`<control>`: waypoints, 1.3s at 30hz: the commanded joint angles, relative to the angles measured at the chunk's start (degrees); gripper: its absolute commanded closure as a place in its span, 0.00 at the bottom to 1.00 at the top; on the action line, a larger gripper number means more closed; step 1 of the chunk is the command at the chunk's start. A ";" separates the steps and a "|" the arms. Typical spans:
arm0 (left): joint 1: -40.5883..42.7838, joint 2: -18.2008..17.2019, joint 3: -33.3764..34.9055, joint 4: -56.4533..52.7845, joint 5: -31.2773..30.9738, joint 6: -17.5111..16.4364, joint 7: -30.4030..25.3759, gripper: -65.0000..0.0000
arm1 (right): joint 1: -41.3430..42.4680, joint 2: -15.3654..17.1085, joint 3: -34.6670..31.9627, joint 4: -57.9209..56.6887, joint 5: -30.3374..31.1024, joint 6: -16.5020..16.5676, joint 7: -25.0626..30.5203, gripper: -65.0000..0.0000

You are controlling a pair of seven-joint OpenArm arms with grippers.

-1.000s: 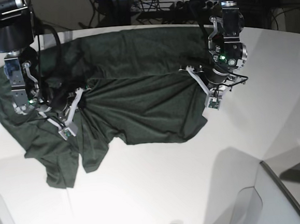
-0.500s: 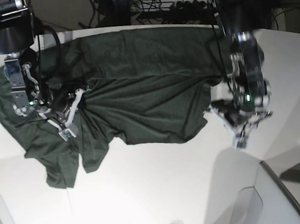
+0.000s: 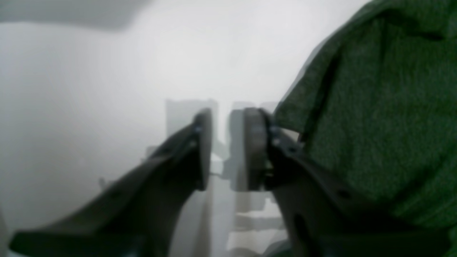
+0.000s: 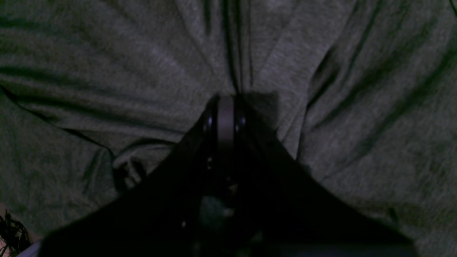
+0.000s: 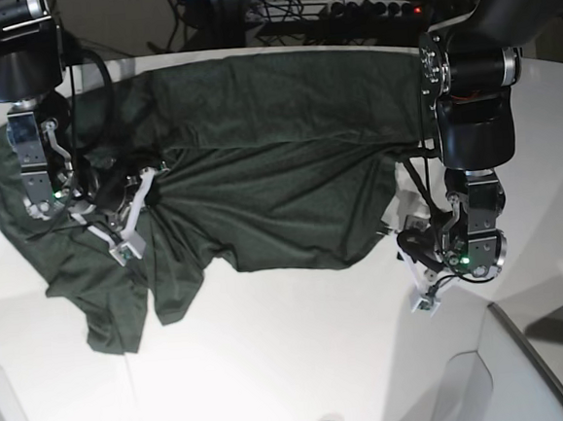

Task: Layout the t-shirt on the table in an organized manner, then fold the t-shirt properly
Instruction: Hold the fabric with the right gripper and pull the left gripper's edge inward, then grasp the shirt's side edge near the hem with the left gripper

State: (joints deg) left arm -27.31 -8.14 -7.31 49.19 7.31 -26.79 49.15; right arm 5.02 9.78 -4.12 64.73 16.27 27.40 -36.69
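A dark green t-shirt lies spread but rumpled across the far half of a white bench, most of it toward the left of the base view, with one sleeve hanging in a bunched flap nearest the camera. The right gripper, seen on the left in the base view, sits on the middle-left of the t-shirt, where wrinkles fan outward from it. In the right wrist view its jaws are pressed fully together at a pinched ridge of cloth, with folds of the t-shirt running up to the tips, so it appears to be clamped on the fabric. The left gripper, seen on the right in the base view, is low over bare bench just beside the t-shirt's right edge, clear of the cloth. In the left wrist view the left gripper has its jaws parted by a narrow gap with nothing between them, only white bench showing through, and the t-shirt's edge lies just beside one finger. Dark cables and equipment crowd the area beyond the bench's far edge.
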 commanded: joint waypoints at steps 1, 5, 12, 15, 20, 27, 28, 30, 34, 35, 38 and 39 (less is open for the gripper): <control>-1.83 -0.34 0.06 0.79 -0.06 -0.42 -0.40 0.64 | 0.92 0.46 0.21 0.72 0.30 -0.72 0.34 1.00; -1.83 -0.25 -0.03 0.79 -0.06 -0.51 -0.40 0.45 | 0.92 0.46 0.21 0.72 0.30 -0.72 0.34 1.00; -1.83 0.01 -0.03 0.70 -0.06 -3.50 -0.40 0.45 | 1.01 0.46 0.21 0.81 0.30 -0.72 0.34 1.00; -1.83 0.54 -0.03 0.70 -0.06 -3.68 -0.40 0.45 | 1.01 0.46 0.21 0.81 0.30 -0.72 0.34 1.00; -1.83 1.33 0.32 0.35 -0.06 -3.68 -0.49 0.45 | 1.01 0.46 0.21 0.81 0.30 -0.72 0.34 1.00; -4.03 2.21 0.06 -6.95 -0.06 -3.41 -4.79 0.45 | 0.92 0.46 0.21 0.90 0.30 -0.72 0.34 1.00; -4.12 2.21 0.06 -8.00 -0.06 -3.41 -5.41 0.45 | 0.92 0.46 0.21 0.90 0.30 -0.72 0.34 1.00; -4.21 2.12 -0.03 -8.53 -0.06 -3.41 -5.94 0.45 | 0.83 0.46 0.21 0.90 0.30 -0.72 0.34 1.00; -4.29 1.86 -0.12 -7.39 -0.06 -3.59 -5.67 0.53 | 0.83 0.46 0.21 0.90 0.30 -0.72 0.34 1.00; -4.29 1.86 -0.12 -5.89 -0.06 -3.59 -5.58 0.57 | 0.83 0.46 0.21 0.90 0.30 -0.72 0.34 1.00; -4.29 1.59 -0.12 -2.29 -0.06 -3.59 -3.12 0.60 | 0.92 0.46 0.21 0.90 0.30 -0.72 0.34 1.00; -4.29 1.24 -0.12 -1.41 -0.06 -3.59 -2.33 0.60 | 0.92 0.46 0.21 0.90 0.30 -0.72 0.34 1.00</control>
State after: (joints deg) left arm -30.06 -6.24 -7.35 46.78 7.42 -30.11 47.33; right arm 5.02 9.78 -4.12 64.77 16.23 27.40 -36.71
